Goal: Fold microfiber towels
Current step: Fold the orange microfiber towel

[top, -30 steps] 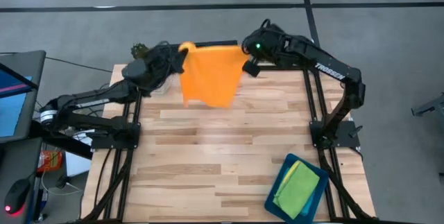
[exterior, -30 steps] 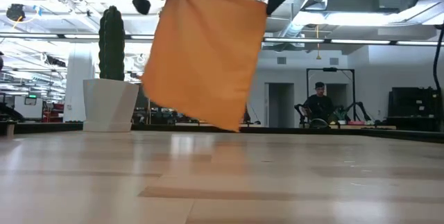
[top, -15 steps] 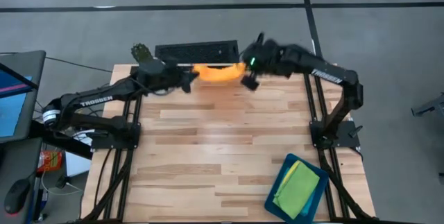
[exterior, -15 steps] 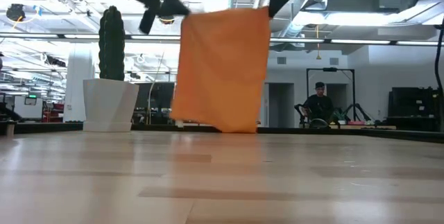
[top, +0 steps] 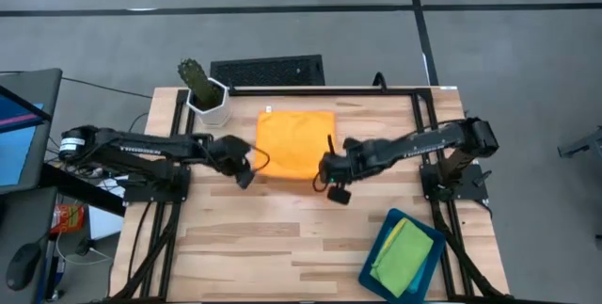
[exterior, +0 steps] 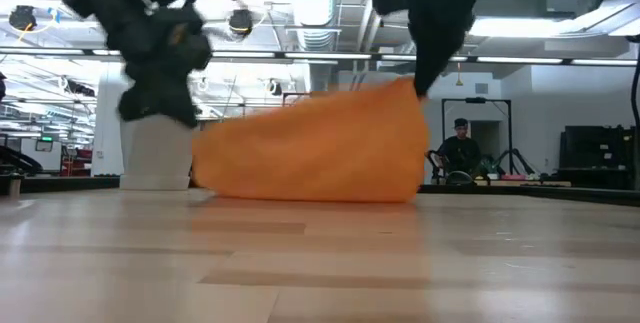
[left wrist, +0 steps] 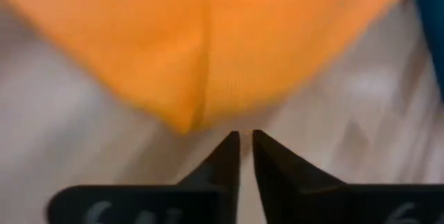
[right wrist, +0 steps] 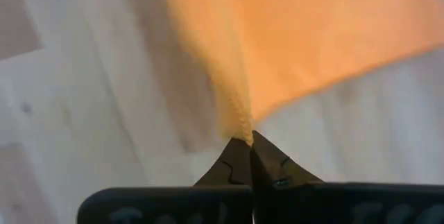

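Observation:
The orange microfiber towel [top: 294,140] lies spread on the middle of the table, most of it flat on the wood. My left gripper [left wrist: 244,136] stands at its near left corner [left wrist: 186,121]. Its fingers are open by a narrow slit and hold nothing; the corner lies just beyond their tips. My right gripper [right wrist: 248,141] is shut on the near right corner and holds it above the table [exterior: 418,85]. From there the towel [exterior: 320,153] slopes down to the wood. More towels, green and yellow, lie in the teal tray [top: 384,233]. My right gripper pinches the towel's near right corner [right wrist: 242,131] between its two fingertips, coming steeply from above. That corner is lifted clear, and the cloth falls away from it slack onto the table.
A potted cactus [top: 200,88] stands at the table's far left corner. A dark keyboard [top: 266,70] lies beyond the far edge. The teal tray sits at the near right. Bare wood lies in front of the towel.
Both grippers have come down and toward the table's near edge. The towel hung in the air at the far edge and is now laid out on the table. Only its near edge is still raised. The near left corner now lies apart from my left fingers.

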### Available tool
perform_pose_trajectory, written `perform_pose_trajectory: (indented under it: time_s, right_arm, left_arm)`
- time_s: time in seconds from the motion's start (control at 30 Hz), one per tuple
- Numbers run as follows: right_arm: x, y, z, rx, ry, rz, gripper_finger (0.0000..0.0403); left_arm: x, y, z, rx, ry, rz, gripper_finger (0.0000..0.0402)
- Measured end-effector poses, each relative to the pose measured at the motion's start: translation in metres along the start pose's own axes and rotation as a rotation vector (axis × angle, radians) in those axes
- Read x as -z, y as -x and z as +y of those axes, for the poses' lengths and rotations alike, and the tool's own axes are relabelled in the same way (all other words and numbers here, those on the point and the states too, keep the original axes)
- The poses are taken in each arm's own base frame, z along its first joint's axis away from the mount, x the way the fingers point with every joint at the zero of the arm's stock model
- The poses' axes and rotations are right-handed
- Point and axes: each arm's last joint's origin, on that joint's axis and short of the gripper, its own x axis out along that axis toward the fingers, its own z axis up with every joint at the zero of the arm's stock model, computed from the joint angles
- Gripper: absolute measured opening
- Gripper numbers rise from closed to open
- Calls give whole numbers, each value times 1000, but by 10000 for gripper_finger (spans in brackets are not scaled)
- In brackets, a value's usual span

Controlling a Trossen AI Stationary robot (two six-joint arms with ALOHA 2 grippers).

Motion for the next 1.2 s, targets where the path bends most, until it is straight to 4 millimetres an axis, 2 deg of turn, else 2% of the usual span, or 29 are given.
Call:
perform_pose_trajectory:
  time_s: [0.13,0.23,0.3,0.37,0.43,0.5,0.57,0.7,0.83,0.97,1.1,1.2]
  right_arm:
    - [10,-19,14,-69,-38,-19,6]
    - [12,-23,16,-82,-51,-17,6]
    - [12,-23,15,-82,-46,-22,6]
    - [11,-23,13,-80,-49,-23,6]
    - [10,-24,11,-78,-55,-24,6]
    - [9,-24,9,-76,-60,-24,6]
    - [8,-25,7,-75,-67,-25,6]
    - [6,-26,4,-74,-70,-27,6]
    - [3,-27,0,-79,-70,-40,9]
    - [2,-28,-3,-82,-79,-44,7]
    - [2,-28,-3,-82,-78,-42,8]
    - [2,-28,-3,-81,-77,-40,8]
  left_arm:
    - [27,-13,6,89,44,153,88]
    - [41,-16,7,105,90,228,137]
    - [43,-18,3,129,81,202,162]
    - [35,-16,-5,185,32,86,177]
    - [20,-11,-16,202,-40,-100,181]
    - [7,-5,-23,127,-129,-278,182]
    - [-2,-7,-20,20,-206,-347,182]
    - [-9,-29,-2,7,-265,-225,183]
    - [-12,-54,5,12,-396,-155,183]
    - [-19,-69,8,91,-388,-149,187]
    - [-12,-86,16,55,-383,-72,193]
    - [-11,-91,16,100,-375,-59,195]
